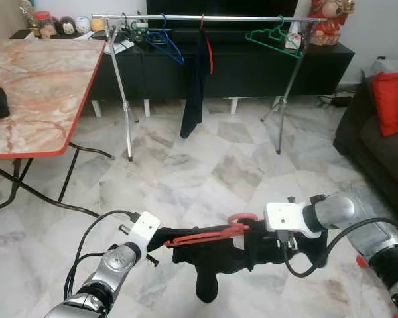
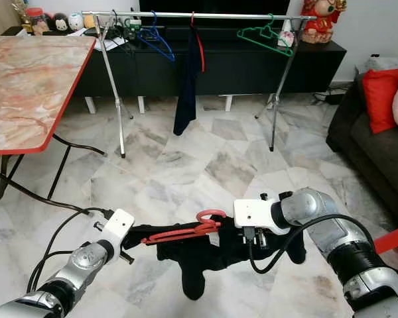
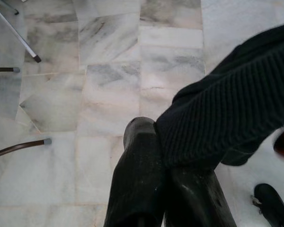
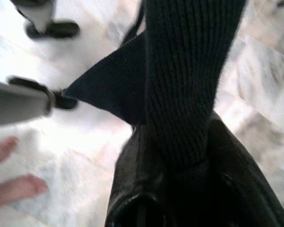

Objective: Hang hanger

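- Low in front of you, above the marble floor (image 1: pixel 205 165), both grippers hold a black knit garment (image 1: pixel 215 262) on a red hanger (image 1: pixel 209 233); the hanger's hook curls up beside the right wrist.
- Your left gripper (image 3: pixel 156 156) has its two fingers pressed together on a fold of the knit; the fingertip contact is half covered by the cloth.
- Your right gripper (image 4: pixel 180 156) is clamped on the garment too, with the knit bunched between its fingers and hiding the tips.
- Much of the hanger shows on top of the cloth, running from near the left gripper to the hook, but you cannot tell how its far arm sits.
- A blurred bare foot (image 4: pixel 9 182) of a person shows on the floor in the right wrist view.
- Farther off, a metal rack (image 1: pixel 205 18) spans the room before a long black cabinet (image 1: pixel 239 66). On its rail hang a blue hanger (image 1: pixel 164 41), a dark garment (image 1: pixel 196 86) on a red hanger, and a green hanger (image 1: pixel 273 36).
- At your left stands a red-edged marble-top table (image 1: pixel 40 86); a dark thing at its left edge is cut off.
- On your right, a dark sofa (image 1: pixel 375 139) with a red cushion (image 1: pixel 393 99) is cut off at the frame edge.
- Small figurines on the cabinet top are too small to identify.
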Tool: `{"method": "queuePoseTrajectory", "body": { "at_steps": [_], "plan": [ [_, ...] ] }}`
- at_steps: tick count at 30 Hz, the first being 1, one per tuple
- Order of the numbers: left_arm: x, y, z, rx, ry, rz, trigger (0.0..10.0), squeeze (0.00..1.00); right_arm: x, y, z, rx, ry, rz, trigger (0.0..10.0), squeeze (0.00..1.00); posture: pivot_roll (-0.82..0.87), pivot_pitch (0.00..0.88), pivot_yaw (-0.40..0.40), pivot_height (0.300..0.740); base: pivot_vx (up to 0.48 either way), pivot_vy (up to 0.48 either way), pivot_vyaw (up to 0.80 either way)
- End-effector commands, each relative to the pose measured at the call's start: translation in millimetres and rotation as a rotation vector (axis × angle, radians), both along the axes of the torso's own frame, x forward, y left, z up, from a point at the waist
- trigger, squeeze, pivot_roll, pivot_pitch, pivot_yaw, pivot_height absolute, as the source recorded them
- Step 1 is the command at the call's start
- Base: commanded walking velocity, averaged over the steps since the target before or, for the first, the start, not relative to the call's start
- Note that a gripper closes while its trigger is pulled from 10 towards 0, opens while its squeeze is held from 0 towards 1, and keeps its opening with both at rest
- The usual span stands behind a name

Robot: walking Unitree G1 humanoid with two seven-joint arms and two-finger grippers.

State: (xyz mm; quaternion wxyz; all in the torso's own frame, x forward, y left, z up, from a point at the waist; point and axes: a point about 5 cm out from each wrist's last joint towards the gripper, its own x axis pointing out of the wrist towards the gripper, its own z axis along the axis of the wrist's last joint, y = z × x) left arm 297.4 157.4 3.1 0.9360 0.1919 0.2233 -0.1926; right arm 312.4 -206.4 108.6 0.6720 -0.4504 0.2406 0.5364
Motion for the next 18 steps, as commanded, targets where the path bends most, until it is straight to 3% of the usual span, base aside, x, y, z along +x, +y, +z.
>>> {"method": "queuePoseTrajectory", "body": {
  "at_steps": [1,9,18],
  "plan": [
    [-5.3,8.0,-6,0.026,0.038,0.017,0.0,0.00,5.6,-9.7,7,-0.046,-0.049,-0.029,0.0,0.00,-0.11,0.038,-0.060,0.740,0.000,0.000,0.00],
    [-1.8,5.8,-2,0.059,0.030,-0.051,0.0,0.00,7.0,-10.6,-3,-0.112,-0.084,-0.046,0.0,0.00,-0.11,0.042,-0.061,0.740,0.000,0.000,0.00],
    [3.6,2.9,5,0.058,0.045,-0.136,0.0,0.00,18.4,-11.2,-13,-0.200,-0.185,-0.153,0.0,0.00,-0.10,0.043,-0.060,0.740,0.000,0.000,0.00]
  ]
}}
